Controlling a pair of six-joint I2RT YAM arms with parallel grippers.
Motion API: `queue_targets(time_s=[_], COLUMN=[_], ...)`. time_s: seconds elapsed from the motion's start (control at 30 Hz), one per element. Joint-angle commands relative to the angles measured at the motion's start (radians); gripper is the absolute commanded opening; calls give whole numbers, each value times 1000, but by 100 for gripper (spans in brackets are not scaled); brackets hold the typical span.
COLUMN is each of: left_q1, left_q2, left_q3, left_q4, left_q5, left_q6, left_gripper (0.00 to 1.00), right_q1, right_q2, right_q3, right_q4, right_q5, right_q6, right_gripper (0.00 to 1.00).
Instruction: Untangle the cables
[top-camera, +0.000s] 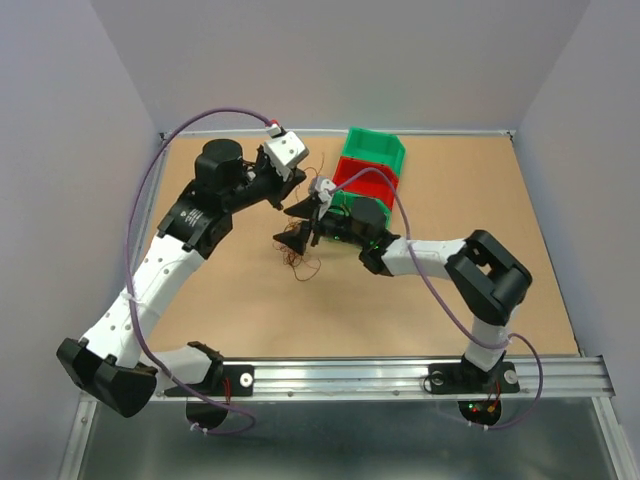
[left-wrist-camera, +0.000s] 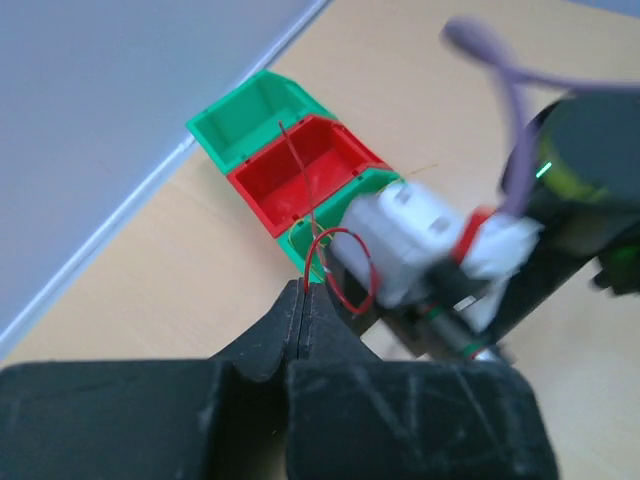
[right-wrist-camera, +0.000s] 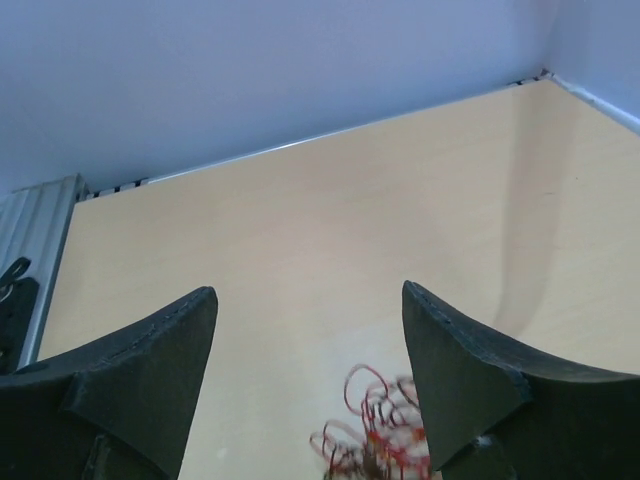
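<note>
1. On the tan surface, near its middle, the two arms meet just left of a row of three bins.
2. Bins, back to front: a green bin, a red bin touching it, and a second green bin that is partly hidden by the right arm's wrist.
3. Left gripper: the jaws are pressed fully together. The left wrist view shows a thin red strand pinched at the tips. It curls into a loop just right of them, and a finer line runs on toward the red bin.
4. Right gripper: the jaws are spread wide with nothing between them. It points toward the left side of the surface and sits just beside the left gripper.
5. Cables: a small wiry clump of red-brown and orange strands lies on the surface just on the near side of the right gripper. In the right wrist view, red loops show low between the two fingers. They are blurred, so I cannot tell whether they touch either finger.
6. A few hair-thin strands also show above the grippers, toward the red bin, but they are too fine to trace.
7. A purple cord arcs from the left arm's wrist down along its outer side.
</note>
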Motion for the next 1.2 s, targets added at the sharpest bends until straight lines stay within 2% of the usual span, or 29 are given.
queue_targets(time_s=[0.0,0.07,0.1,0.17,0.23,0.27,0.33,0.43,0.63,0.73,0.8,0.83,0.87,0.97,1.03,1.17], left_q1=[-11,-11,-11,-9,-9,-8,-8,-8,-8,-8,-8,-8,-8,-8,-8,-8], left_q2=[-30,-26,-18,5,35,64,80,54,-33,-43,-44,-44,-46,-63,-76,-156], left_q3=[203,336,376,501,602,696,769,744,520,509,527,533,538,515,487,316], left_q4=[-66,-67,-54,-7,-2,-2,7,59,202,229,228,228,229,213,200,231], left_q5=[-32,-104,-203,-312,-450,-478,-522,-532,-579,-633,-636,-632,-627,-575,-529,-415], left_q6=[-22,-16,-18,-11,2,2,-2,-17,-31,-16,-16,-19,-25,-42,-50,-68], left_gripper=[0,0,0,0,0,0,0,0,0,0,0,0,0,0,0,0], right_q1=[57,61,61,61,61,60,60,60,60,58,60,60,60,60,58,60], right_q2=[151,211,249,263,265,259,248,224,130,64,27,-12,-32,-104,-132,-215], right_q3=[161,207,233,239,236,227,216,184,86,25,-7,-46,-63,-119,-139,-199], right_q4=[108,108,108,110,110,111,114,125,163,185,202,208,223,235,239,243], right_q5=[128,108,105,111,111,105,100,82,38,31,30,30,31,95,123,142], right_q6=[-8,-1,1,-7,-13,-21,-28,-47,-71,-79,-84,-87,-91,-84,-85,-96], right_gripper=[76,68,63,58,55,54,53,53,54,57,64,66,73,80,82,83])
